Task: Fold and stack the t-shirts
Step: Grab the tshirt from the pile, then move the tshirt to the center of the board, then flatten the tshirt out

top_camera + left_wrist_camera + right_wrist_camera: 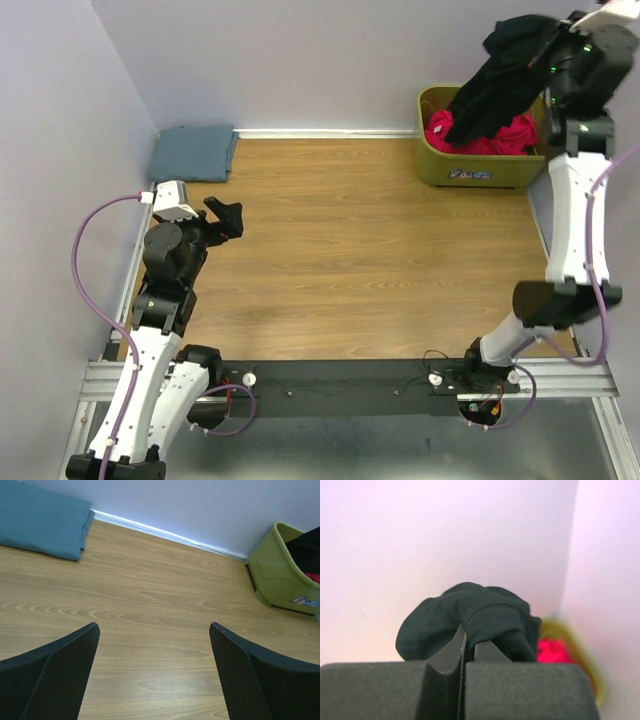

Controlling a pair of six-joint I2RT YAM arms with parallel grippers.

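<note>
My right gripper (545, 45) is raised high above the olive-green tub (470, 165) at the back right, shut on the black t-shirt (500, 80), which hangs from it down into the tub. In the right wrist view the black t-shirt (470, 620) is bunched over the pinched fingertips of the right gripper (469, 637). The pink-red t-shirt (500, 138) lies crumpled inside the tub. The slate blue-grey t-shirt (192, 153) lies folded at the back left corner; the left wrist view shows the same blue-grey t-shirt (40, 520). My left gripper (226, 216) hovers open over bare wood, holding nothing.
Walls close in the wooden table (340, 250) at the back and on both sides. The tub (280, 575) stands against the back wall. A metal rail (340, 385) with both arm bases runs along the near edge.
</note>
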